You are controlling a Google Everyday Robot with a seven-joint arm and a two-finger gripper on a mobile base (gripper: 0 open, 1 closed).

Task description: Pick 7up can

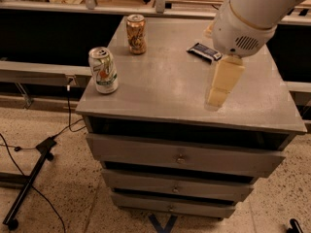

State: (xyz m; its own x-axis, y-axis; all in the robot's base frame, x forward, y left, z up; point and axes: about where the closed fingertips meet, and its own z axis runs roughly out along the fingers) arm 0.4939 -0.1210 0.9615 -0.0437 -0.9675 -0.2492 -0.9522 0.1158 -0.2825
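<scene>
7up can (pixel 103 70) is seen upright at the near-left corner of the cabinet top (pixel 165 89), untouched. Gripper (pixel 222 84) is held over the right side of the top, well apart from the can, with nothing seen in it; it is fully parted. Orange can (pixel 136 34) stands farther back; dark bar (pixel 204 51) lies far right, near the arm. Task is judged barely begun: nothing grasped or lifted. Left: gripper to be brought left to the 7up can, clamped on it, can raised.
</scene>
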